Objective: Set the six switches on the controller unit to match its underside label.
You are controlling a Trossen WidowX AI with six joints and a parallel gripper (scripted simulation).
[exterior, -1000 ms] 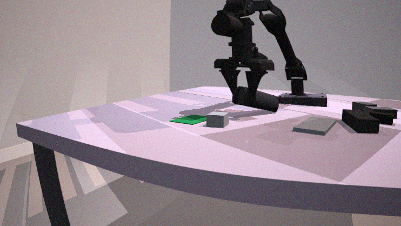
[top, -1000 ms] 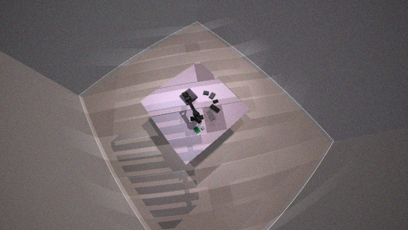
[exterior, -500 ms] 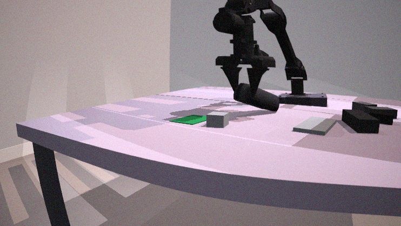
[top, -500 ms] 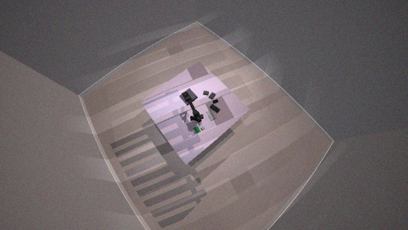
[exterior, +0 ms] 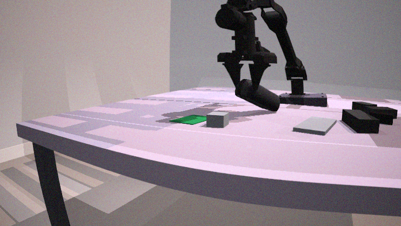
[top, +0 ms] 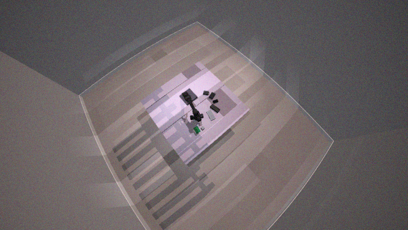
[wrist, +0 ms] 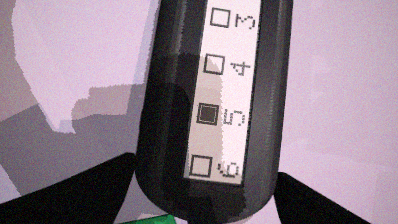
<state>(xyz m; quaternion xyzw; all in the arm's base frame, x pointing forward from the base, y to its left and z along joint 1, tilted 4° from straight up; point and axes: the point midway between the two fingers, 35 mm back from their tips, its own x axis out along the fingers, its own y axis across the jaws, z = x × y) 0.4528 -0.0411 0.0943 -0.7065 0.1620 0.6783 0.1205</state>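
The dark controller unit is held off its base, with its label side up toward the wrist camera. In the exterior view it slopes down to the right; whether its low end touches the bench is unclear. My gripper is shut on the unit near its number 6 end, one finger on each long side. The white label shows square 5 filled and squares 3, 4 and 6 empty. Squares 1 and 2 are outside the wrist view. The rocker switches face away and are hidden.
A flat green board and a small grey block lie near the gripper. A light grey plate and several black modules, one a long block, lie to the right. The arm's base stands behind.
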